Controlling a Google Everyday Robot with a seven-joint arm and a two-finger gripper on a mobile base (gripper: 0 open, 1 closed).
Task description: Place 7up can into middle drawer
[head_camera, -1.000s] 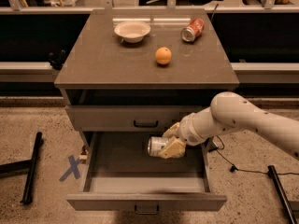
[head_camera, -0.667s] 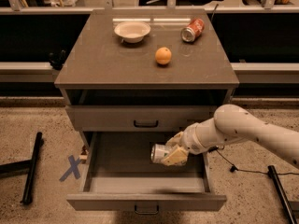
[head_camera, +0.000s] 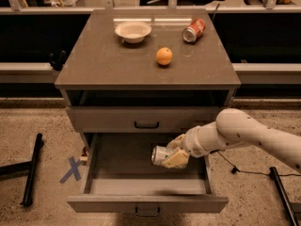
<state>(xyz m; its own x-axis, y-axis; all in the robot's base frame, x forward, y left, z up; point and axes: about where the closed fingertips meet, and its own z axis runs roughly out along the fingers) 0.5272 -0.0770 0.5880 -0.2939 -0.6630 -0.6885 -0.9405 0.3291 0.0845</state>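
I have my gripper (head_camera: 176, 157) closed around the 7up can (head_camera: 160, 155), fingers pressed on its side wall toward the end nearer my wrist, so the other end sticks out free. The can lies on its side in my grasp, over the inside of the middle drawer (head_camera: 146, 204), nearer the drawer's right wall than its left and roughly halfway between its front panel and its back. I cannot tell whether the can touches the drawer floor or hangs just above it. I judge the can to be light, thin-walled and slick. It gives under pressure, so a hard squeeze would crumple it further and a loose one would let it slide, and a moderate hold across the middle of its body suits it best. Being round and on its side, it will probably roll once I let go, though the drawer's tall walls should stop it. It looks silvery-white with a faint greenish tint, its skin a little dented, and its round end faces the drawer's left wall. The red can (head_camera: 194, 30), the orange (head_camera: 164, 56) and the bowl (head_camera: 133, 31) sit well above the drawer, up on the cabinet top.
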